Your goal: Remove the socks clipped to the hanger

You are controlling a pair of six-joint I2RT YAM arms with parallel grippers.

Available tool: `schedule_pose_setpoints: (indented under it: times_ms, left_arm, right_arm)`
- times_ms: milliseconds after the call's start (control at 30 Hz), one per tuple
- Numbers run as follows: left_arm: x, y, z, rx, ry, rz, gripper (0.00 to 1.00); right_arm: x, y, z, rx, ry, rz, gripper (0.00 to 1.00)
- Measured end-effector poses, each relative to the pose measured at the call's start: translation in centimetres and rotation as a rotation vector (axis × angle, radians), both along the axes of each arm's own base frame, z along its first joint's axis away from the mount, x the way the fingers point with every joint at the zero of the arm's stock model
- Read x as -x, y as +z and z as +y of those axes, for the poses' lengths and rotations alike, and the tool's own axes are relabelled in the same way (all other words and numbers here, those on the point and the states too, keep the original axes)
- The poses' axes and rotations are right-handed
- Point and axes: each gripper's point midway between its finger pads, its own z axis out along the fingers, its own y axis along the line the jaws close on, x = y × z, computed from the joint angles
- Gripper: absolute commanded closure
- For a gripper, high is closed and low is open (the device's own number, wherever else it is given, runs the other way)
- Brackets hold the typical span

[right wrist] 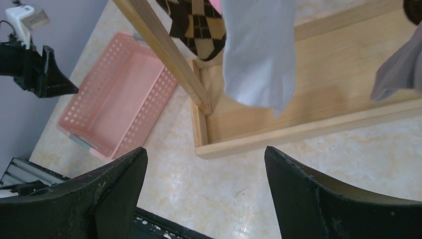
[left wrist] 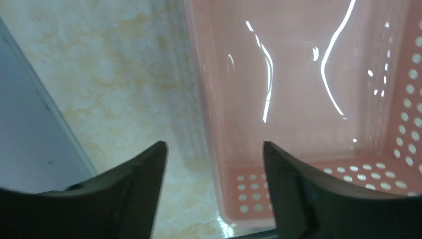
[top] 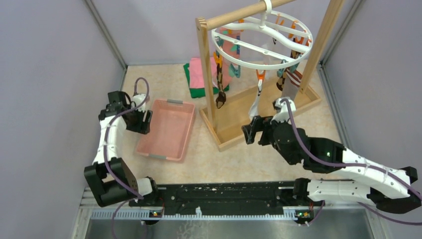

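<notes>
Two pairs of fingers show, both spread wide with nothing between them. The left fingers (top: 144, 121) sit at the left side of the one pink basket (top: 166, 128); in the wrist view its wall runs between their tips. The right fingers (top: 250, 130) hover above the bench (top: 239, 164), just short of the base frame of the single wooden rack (top: 206, 64).

One white hanger (top: 262, 42) hangs ahead of and above the right fingers, its hook over the rack's top rod. At least three socks (top: 257, 102) dangle from its clips. One white sock (right wrist: 256, 50) is straight ahead of the right fingers and nearest them. One argyle sock (right wrist: 194, 25) is to its left beside the rack's post. One grey sock (right wrist: 398, 69) is off to the right. A dark scrap at the upper right edge may be a fourth, too cropped to tell.

Two folded cloths (top: 199, 74), pink on green, lie beyond the rack, well apart from both pairs of fingers.
</notes>
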Motion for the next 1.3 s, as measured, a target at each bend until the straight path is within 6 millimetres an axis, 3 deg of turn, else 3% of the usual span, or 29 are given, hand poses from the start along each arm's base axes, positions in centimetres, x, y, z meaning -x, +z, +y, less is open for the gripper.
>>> schedule_pose_setpoints:
  times_ms: [33, 67, 200, 300, 433, 500, 700, 833, 933, 1133, 1300]
  left_arm:
    - [0.2, 1.0, -0.2, 0.006, -0.007, -0.004, 0.03]
    - [0.1, 2.6, -0.4, 0.009, -0.014, -0.024, 0.01]
    - [-2.0, 10.3, -0.8, 0.0, -0.061, -0.197, 0.01]
    - [-2.9, 16.5, -2.6, 0.03, -0.129, -0.345, 0.01]
    - [-3.0, 21.4, -8.0, 0.141, -0.281, -0.442, 0.01]
    - [-2.8, 22.8, -12.4, 0.218, -0.392, -0.46, 0.01]
    - [-1.4, 23.1, -23.1, 0.388, -0.656, -0.421, 0.01]
    - [-1.0, 22.1, -28.4, 0.426, -0.769, -0.388, 0.01]
    - [-1.5, 21.6, -31.0, 0.427, -0.783, -0.393, 0.01]
    - [-4.3, 22.0, -31.4, 0.38, -0.661, -0.465, 0.06]
    - [-7.4, 22.3, -30.9, 0.321, -0.567, -0.549, 0.09]
  right_arm:
    - [-0.3, 1.0, -0.1, 0.001, -0.003, -0.016, 0.12]
    - [-0.8, 1.7, -0.2, 0.005, -0.013, -0.027, 0.12]
    - [-3.3, 2.8, -1.4, 0.045, -0.073, -0.048, 0.12]
    - [-4.9, 2.3, -2.1, 0.097, -0.088, -0.049, 0.15]
    - [-6.6, 2.2, -1.6, 0.147, -0.061, -0.069, 0.19]
    - [-7.1, 2.2, -0.9, 0.162, -0.027, -0.081, 0.18]
    - [-7.8, 2.6, -0.5, 0.14, 0.016, -0.091, 0.16]
    - [-8.1, 2.0, -0.7, 0.117, 0.029, -0.067, 0.15]
    - [-7.9, 0.7, -0.4, 0.113, 0.052, -0.032, 0.14]
    - [-7.3, -2.3, 0.1, 0.115, 0.085, 0.039, 0.14]
    - [-7.2, -3.1, 0.2, 0.103, 0.09, 0.059, 0.15]
